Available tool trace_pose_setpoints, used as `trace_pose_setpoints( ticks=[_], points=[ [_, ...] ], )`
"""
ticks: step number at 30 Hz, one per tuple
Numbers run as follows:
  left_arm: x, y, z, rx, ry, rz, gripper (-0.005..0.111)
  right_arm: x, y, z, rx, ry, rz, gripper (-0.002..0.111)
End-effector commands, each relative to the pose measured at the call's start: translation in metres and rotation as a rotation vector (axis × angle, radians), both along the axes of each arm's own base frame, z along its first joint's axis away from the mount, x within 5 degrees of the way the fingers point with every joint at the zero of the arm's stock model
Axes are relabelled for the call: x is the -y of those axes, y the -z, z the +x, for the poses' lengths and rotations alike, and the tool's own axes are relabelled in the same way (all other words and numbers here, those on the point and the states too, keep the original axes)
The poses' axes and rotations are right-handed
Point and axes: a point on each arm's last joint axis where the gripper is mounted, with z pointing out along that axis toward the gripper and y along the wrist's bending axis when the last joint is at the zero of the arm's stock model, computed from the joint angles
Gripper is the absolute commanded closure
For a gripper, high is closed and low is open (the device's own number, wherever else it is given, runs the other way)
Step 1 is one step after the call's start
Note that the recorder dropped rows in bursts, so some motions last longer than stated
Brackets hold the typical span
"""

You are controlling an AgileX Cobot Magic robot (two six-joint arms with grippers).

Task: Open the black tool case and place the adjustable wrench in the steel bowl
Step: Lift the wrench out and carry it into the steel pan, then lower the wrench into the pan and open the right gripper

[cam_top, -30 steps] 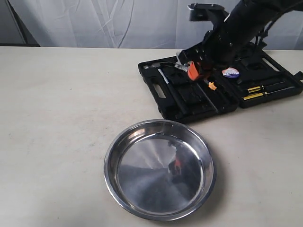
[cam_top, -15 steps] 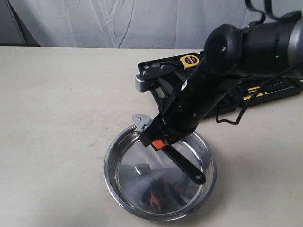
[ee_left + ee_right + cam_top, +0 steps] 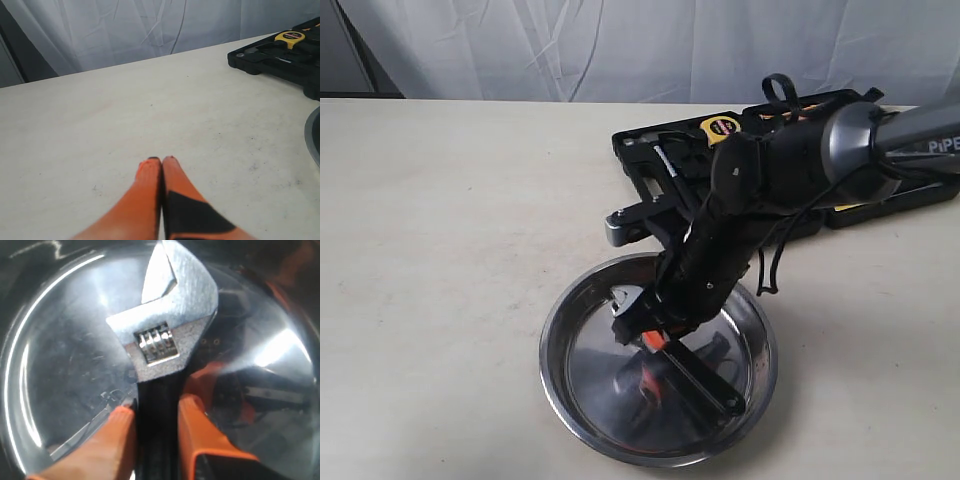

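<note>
We are pinching the silver-headed black adjustable wrench (image 3: 160, 335) in the right gripper (image 3: 156, 407), shiny steel bowl (image 3: 548, 352) beneath (placing step); releasing next.

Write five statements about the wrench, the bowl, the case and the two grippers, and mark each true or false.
1. The right gripper holds the adjustable wrench by its black handle. True.
2. The wrench is over the steel bowl. True.
3. The black tool case is closed. False: it lies open, with tools showing inside.
4. The left gripper grips a screwdriver. False: its jaws are shut on nothing.
5. The yellow tape measure lies in the bowl. False: it sits in the case.
</note>
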Motion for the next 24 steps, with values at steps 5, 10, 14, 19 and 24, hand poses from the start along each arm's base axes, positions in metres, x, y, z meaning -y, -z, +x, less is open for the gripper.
trace_pose_setpoints(
  ticks=[5,10,14,19,24],
  points=[
    [0.0,-0.001,0.0,0.014,0.002,-0.01,0.106,0.0,0.002,0.003,0.027,0.009,0.007,0.109],
    [0.0,-0.001,0.0,0.014,0.002,-0.01,0.106,0.0,0.002,0.003,0.029,0.01,0.008,0.096],
    [0.0,-0.001,0.0,0.014,0.002,-0.01,0.106,-0.001,0.002,0.003,0.025,0.012,0.01,0.067],
    [0.0,-0.001,0.0,0.014,0.002,-0.01,0.106,-0.001,0.0,0.0,-0.015,0.026,0.022,0.061],
    [0.0,-0.001,0.0,0.014,0.002,-0.01,0.106,-0.001,-0.033,-0.002,0.04,0.051,0.082,0.086]
  ],
)
